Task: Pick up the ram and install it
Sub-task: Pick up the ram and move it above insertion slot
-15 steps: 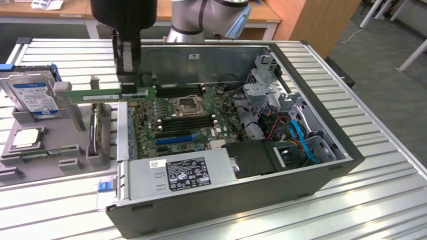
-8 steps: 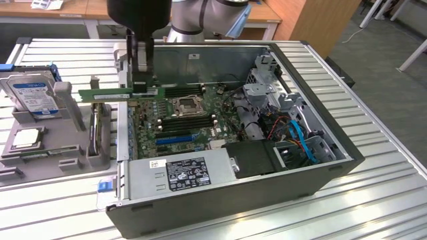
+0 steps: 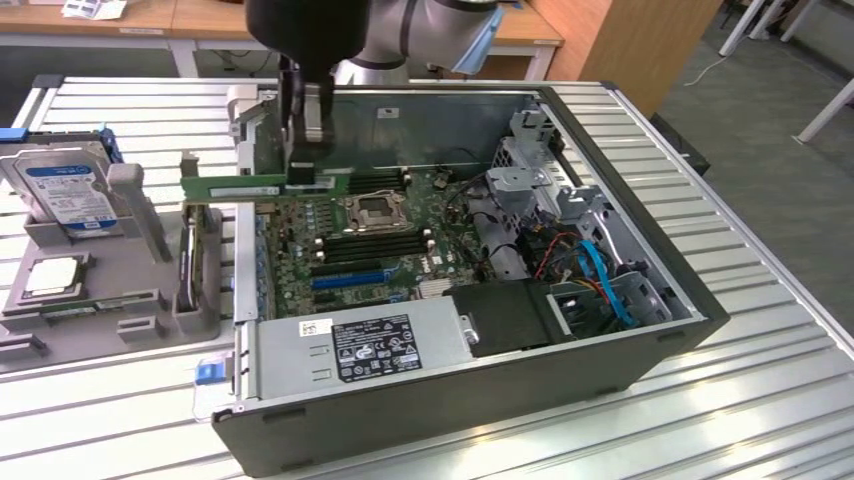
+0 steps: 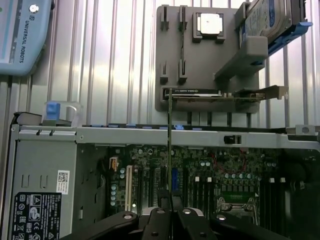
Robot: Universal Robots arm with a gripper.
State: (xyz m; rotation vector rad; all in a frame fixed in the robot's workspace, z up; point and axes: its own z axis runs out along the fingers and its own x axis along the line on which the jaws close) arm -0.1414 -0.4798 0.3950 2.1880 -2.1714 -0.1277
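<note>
Green ram [image 3: 247, 187] sits pinched between the fingers [image 3: 314, 125], hovering over the computer case [image 3: 467, 405] wall on the exterior view's left, so we're mid-carry; seating it calls for lining up with a black memory slot [image 3: 380, 243].

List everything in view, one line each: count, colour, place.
ram: two, green, one in the fixture and one in the tool above the case wall nearest the fixture
computer case: one, dark grey, open, on the table
motherboard: one, green, inside the case
power supply: one, silver, inside the case
hard drive: one, silver with a blue-white label, in the fixture
processor chip: one, silver, on the fixture
expansion card: one, dark, standing in the fixture
fixture: one, grey, beside the case
table: one, silver slats, under everything
arm: one, grey and blue, above the case
tool: one, black, shut on the ram
</note>
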